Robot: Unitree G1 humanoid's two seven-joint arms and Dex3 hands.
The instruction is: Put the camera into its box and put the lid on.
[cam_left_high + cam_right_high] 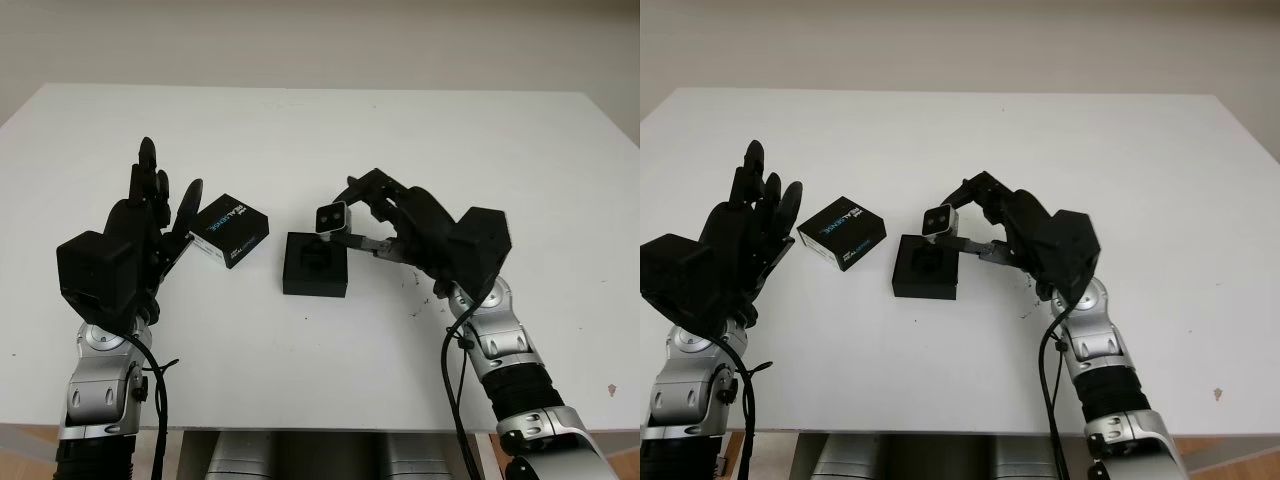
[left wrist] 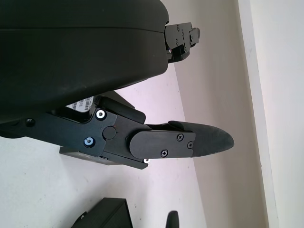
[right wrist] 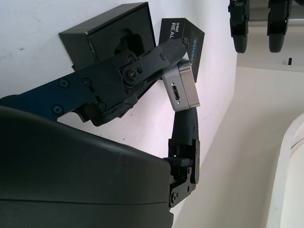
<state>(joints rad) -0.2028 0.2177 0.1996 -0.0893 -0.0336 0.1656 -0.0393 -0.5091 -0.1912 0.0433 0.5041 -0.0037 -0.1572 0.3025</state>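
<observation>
While the right hand (image 1: 372, 222) grips the small silver camera (image 1: 332, 217) just above the open black box (image 1: 315, 264) on the white counter (image 1: 330, 140), the left hand (image 1: 150, 225), open and holding nothing, stands beside the black lid (image 1: 231, 230).
</observation>
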